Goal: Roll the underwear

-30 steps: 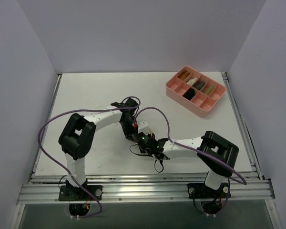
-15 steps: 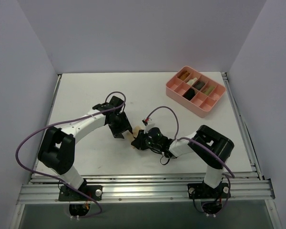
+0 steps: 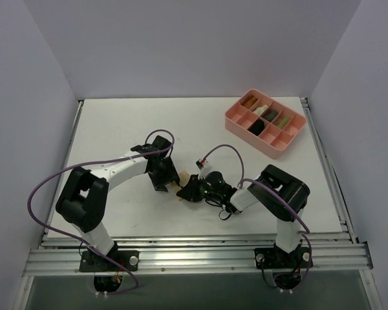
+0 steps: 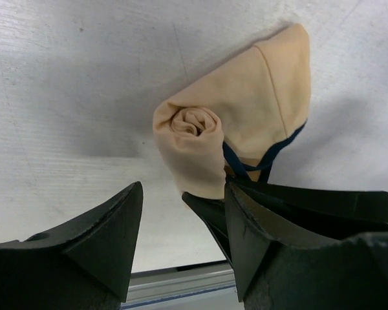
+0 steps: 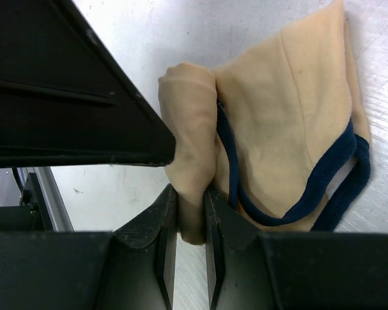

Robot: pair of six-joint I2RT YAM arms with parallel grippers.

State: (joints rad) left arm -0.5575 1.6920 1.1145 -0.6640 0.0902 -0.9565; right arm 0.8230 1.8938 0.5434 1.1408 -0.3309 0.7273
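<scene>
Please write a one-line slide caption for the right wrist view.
Right gripper pinches the rolled end of the tan underwear, its dark-trimmed remainder spread on the white table.

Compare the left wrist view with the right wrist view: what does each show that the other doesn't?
Only left wrist: the spiral end of the underwear roll, and the left gripper open. Only right wrist: most of the dark trim. Both: the right gripper pinching the roll, and the garment partly rolled, its flap not yet rolled up, on the white table.
</scene>
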